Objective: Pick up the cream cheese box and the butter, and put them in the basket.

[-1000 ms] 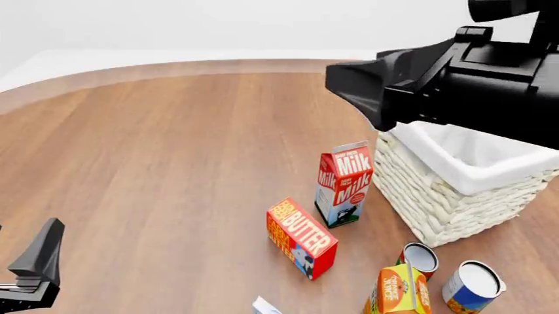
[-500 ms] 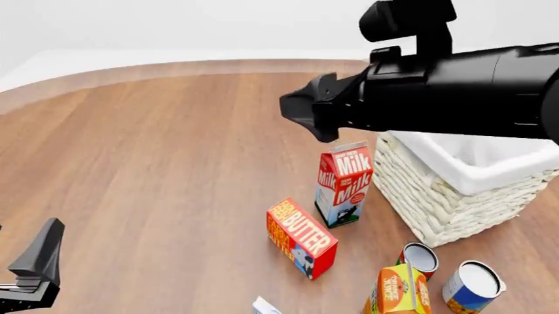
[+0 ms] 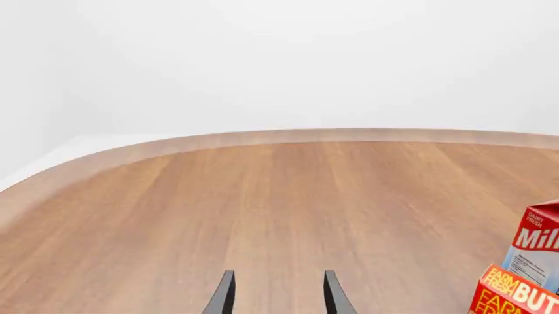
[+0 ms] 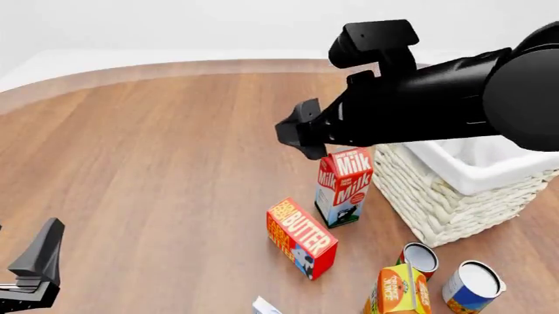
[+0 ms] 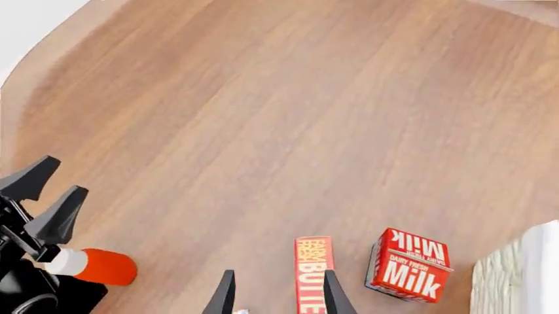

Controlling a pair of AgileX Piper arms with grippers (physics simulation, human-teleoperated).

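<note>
Butter (image 4: 302, 238) lies untouched — both tools (image 5: 275, 292) (image 3: 275, 292) parted, empty.

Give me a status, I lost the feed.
Both grippers open, empty; right gripper above the milk carton. Butter lying on table, basket empty as far as seen. Cream cheese box barely in frame.

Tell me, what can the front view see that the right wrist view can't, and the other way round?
Only the front view shows the right arm's gripper from outside, two cans, the juice carton and a corner of the white cream cheese box. Only the right wrist view shows the left arm's gripper from the far side, with an orange part behind it. Both show the butter, the milk carton, the wooden table and the basket, though the wrist view catches only the basket's edge.
</note>
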